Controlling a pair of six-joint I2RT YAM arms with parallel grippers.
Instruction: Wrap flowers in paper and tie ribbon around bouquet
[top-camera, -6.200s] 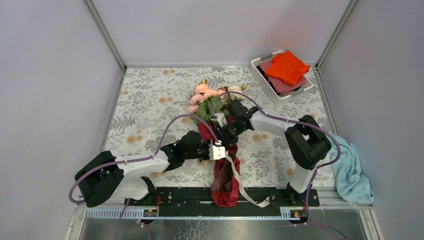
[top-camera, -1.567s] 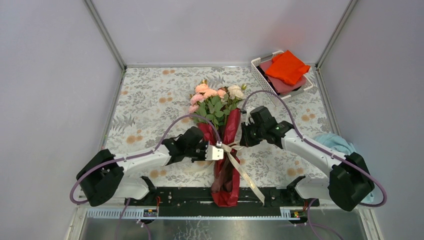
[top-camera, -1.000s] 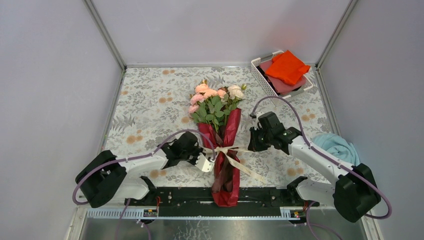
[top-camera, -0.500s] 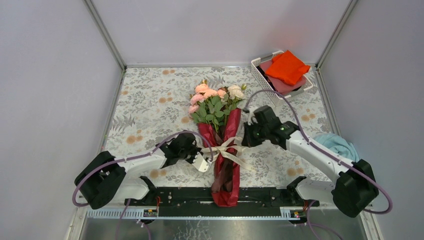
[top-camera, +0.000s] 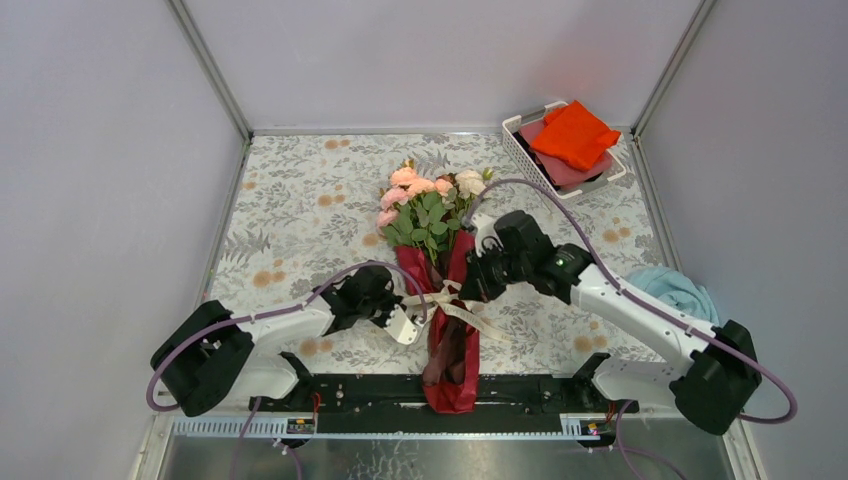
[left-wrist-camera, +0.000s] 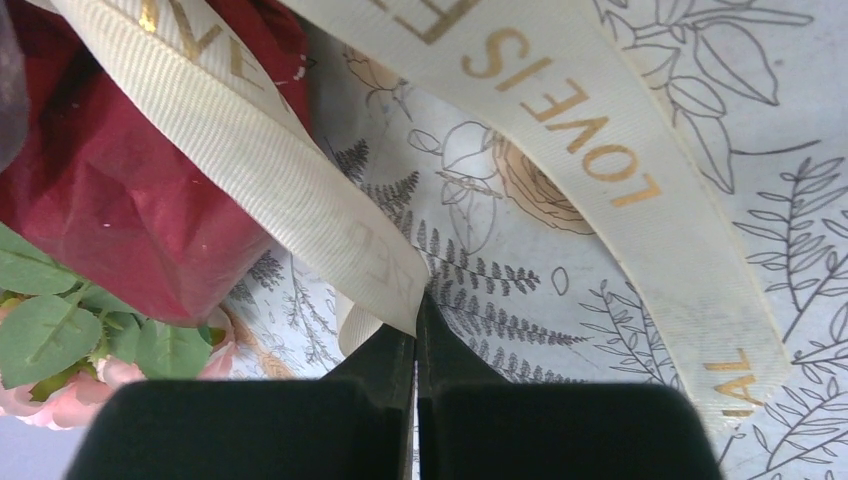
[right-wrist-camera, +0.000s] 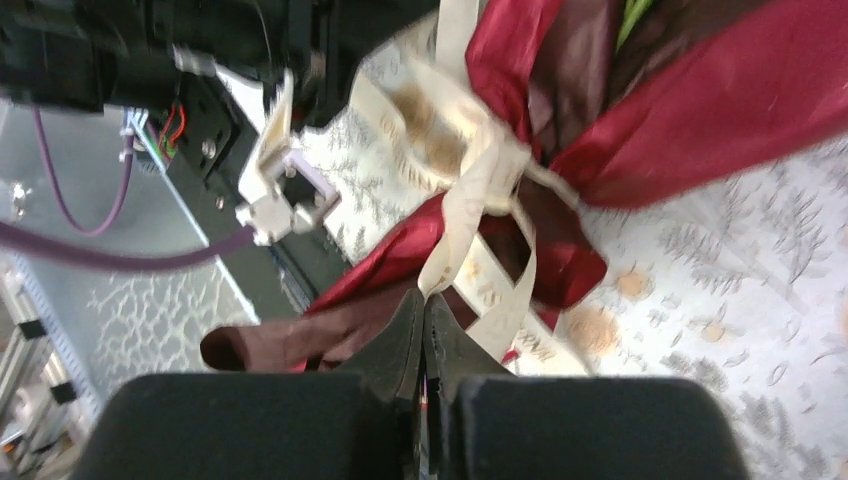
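The bouquet lies lengthwise mid-table: pink and cream flowers (top-camera: 430, 198) at the far end, dark red paper (top-camera: 452, 360) tapering toward me. A cream ribbon (top-camera: 452, 300) with gold lettering is knotted round its waist. My left gripper (top-camera: 412, 312) sits just left of the knot, shut on one ribbon tail (left-wrist-camera: 330, 215); its jaws (left-wrist-camera: 417, 300) pinch the strip beside the red paper (left-wrist-camera: 120, 200). My right gripper (top-camera: 470, 288) is close on the right, shut (right-wrist-camera: 424, 297) on the other ribbon tail (right-wrist-camera: 470, 210) leading from the knot across the paper (right-wrist-camera: 700, 100).
A white basket (top-camera: 520, 140) with an orange cloth and a dull pink cloth stands at the back right. A light blue towel (top-camera: 685, 295) lies at the right edge. The black base rail (top-camera: 350, 390) runs along the near edge under the cone's tip.
My right gripper has moved left and slightly away, toward the bouquet, keeping its ribbon tail. The ribbon, pulled straight between both grippers a second ago, now hangs slack. The left gripper has barely shifted.
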